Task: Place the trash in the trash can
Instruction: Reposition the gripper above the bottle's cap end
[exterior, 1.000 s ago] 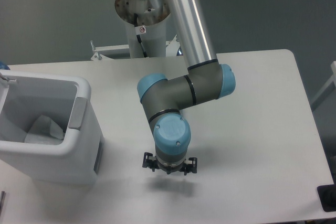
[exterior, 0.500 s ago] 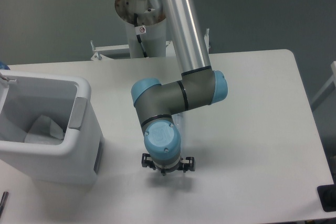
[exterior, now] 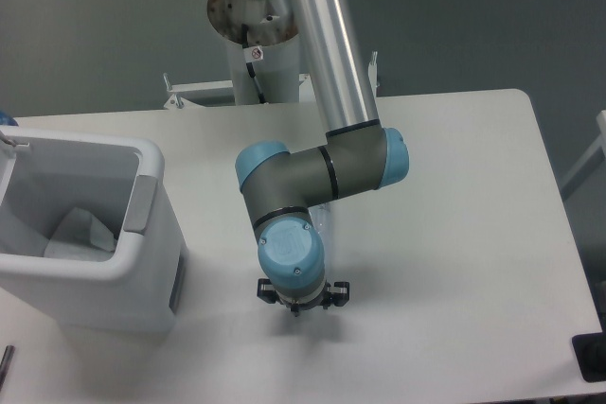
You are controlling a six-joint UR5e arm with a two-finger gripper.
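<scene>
The trash can [exterior: 142, 262], a boxy white bin with a grey panel on its right rim, stands at the table's left edge. Something pale and crumpled [exterior: 80, 234] lies at its bottom; it looks like the paper wad of the trash. My gripper [exterior: 295, 302] points straight down near the table's front, right of the bin. The blue wrist cap hides its fingers, so only black side parts show. A faint clear streak [exterior: 325, 218] shows beside the forearm; I cannot tell whether it is the bottle.
The arm's base column [exterior: 260, 54] rises behind the table's far edge. A dark object [exterior: 592, 357] sits at the front right corner, and a thin dark piece [exterior: 5, 366] lies at the front left edge.
The wrist and elbow swung a little left and toward the table's front a second ago. In the last half second the gripper only sank slightly.
</scene>
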